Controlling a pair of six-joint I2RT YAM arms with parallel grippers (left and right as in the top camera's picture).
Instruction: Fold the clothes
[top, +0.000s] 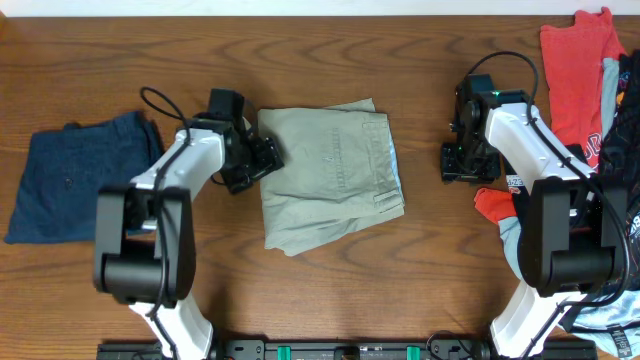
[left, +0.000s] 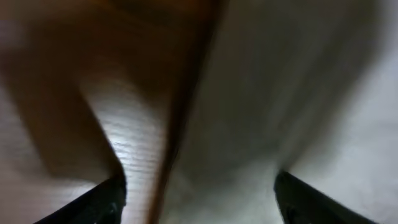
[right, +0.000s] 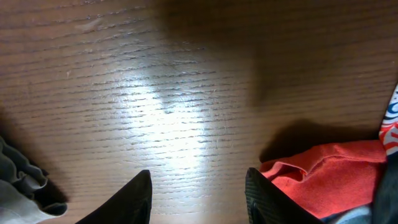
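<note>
Jaws spread on both arms, nothing pinched. The left gripper (left: 199, 186) is at the left edge of the khaki shorts (top: 325, 175). Its wrist view is blurred, but I can make out the cloth edge running between the fingers (left: 111, 200), with wood on one side and fabric on the other. The right gripper (right: 199, 180) hangs over bare table (top: 330, 50), well apart from the shorts, with red cloth (right: 323, 171) just beside one finger and the garment pile (top: 590, 100) further right.

The shorts lie mid-table between the arms as a compact rectangle, waistband toward the right. They look folded at least once. My read is that the step in hand is taking the left edge to move the folded shorts onto the navy pair.

How I'd run it:
- Get one finger under every layer at that edge before closing. Catching only the top layer would peel the fold open.
- The wood looks slick, so expect the stack to slide. I'd bring the right gripper over to pin the waistband side first.
- Lift just enough to clear, carry the shorts left in a low arc, and line up the edges before letting go.
- Set them down on the navy shorts (top: 75, 185) at far left.
</note>
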